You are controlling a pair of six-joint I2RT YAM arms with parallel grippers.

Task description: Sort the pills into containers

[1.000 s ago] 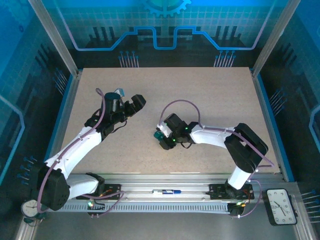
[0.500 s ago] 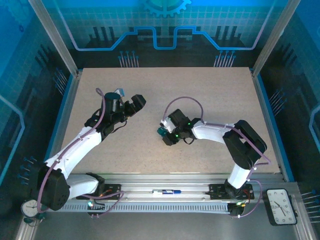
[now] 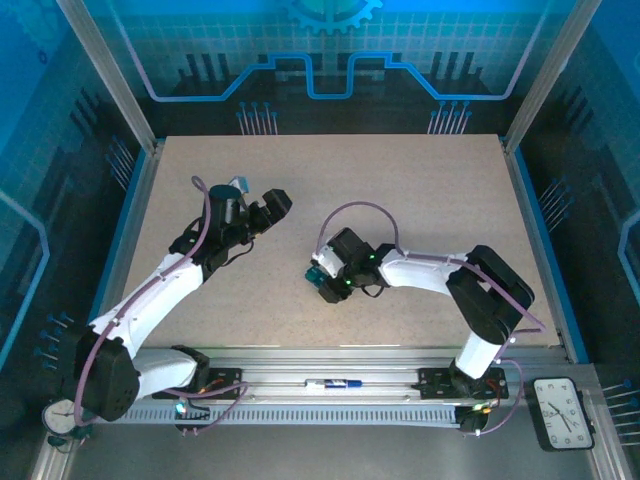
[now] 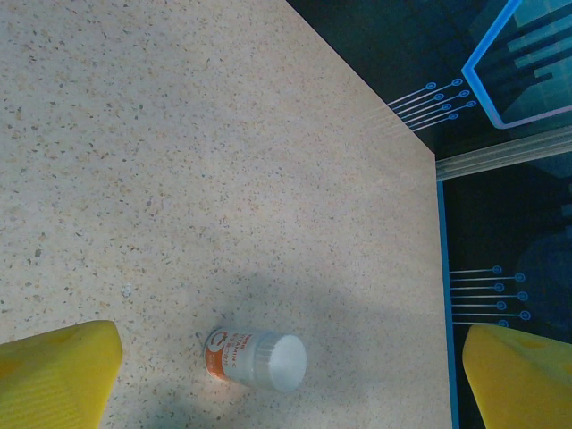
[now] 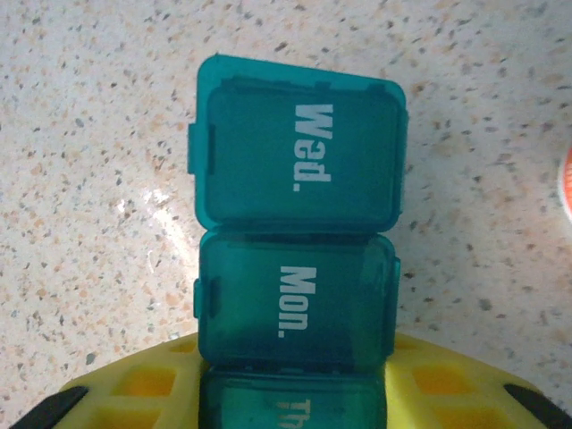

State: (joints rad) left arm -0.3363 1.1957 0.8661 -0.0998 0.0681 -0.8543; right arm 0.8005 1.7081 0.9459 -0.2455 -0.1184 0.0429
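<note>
The dark teal pill box [image 5: 299, 201] lies on the table, its shut lids reading "Wed.", "Mon." and "Th". My right gripper [image 5: 293, 398] is shut on its near end, with a yellow finger [image 5: 134, 384] on each side. From above, the pill box [image 3: 317, 271] shows at the tip of the right gripper [image 3: 328, 282] near the table's middle. My left gripper [image 3: 270, 206] is open over the left half of the table. Its yellow fingers [image 4: 54, 375] stand wide apart above a white-capped orange bottle [image 4: 255, 357] standing upright. No loose pills are visible.
The speckled table [image 3: 420, 190] stretches bare behind both arms. A blue rail and dark drop-off [image 4: 442, 268] mark the table edge close to the bottle. A bit of something orange [image 5: 567, 189] is cut off at the right edge of the right wrist view.
The right gripper, holding the pill box, moved slightly away and then came back toward the left and near side. The left arm has stayed still.
</note>
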